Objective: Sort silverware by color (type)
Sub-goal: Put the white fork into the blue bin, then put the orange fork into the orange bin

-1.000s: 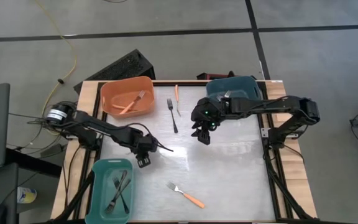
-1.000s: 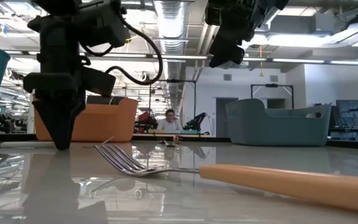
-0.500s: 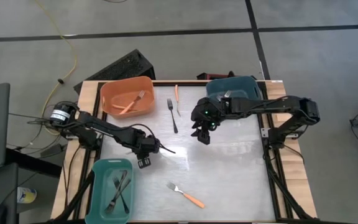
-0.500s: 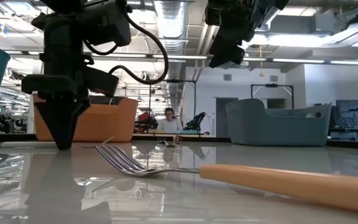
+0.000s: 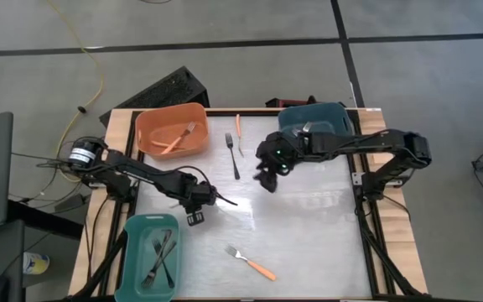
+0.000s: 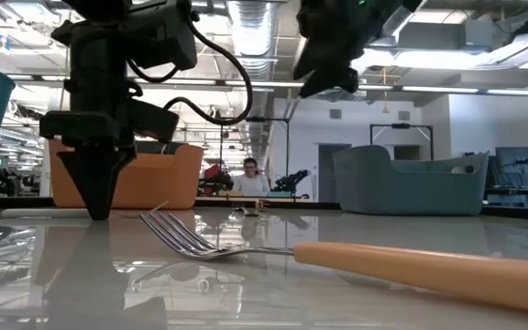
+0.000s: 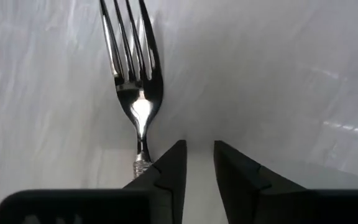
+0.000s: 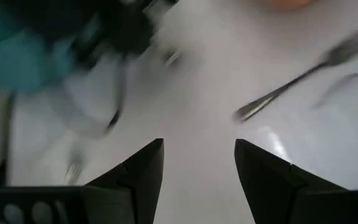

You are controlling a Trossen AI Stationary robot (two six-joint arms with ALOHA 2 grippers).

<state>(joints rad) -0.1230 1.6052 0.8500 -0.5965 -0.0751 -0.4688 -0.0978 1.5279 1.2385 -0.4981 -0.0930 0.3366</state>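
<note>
The right pincer [image 5: 266, 179] is moving a little toward the dark fork [image 5: 232, 156]. The left pincer [image 5: 194, 217] is drifting slightly toward the worktop's [image 5: 309, 226] middle.

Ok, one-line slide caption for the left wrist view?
Left gripper nearly shut beside a silver fork lying on the table.
</note>
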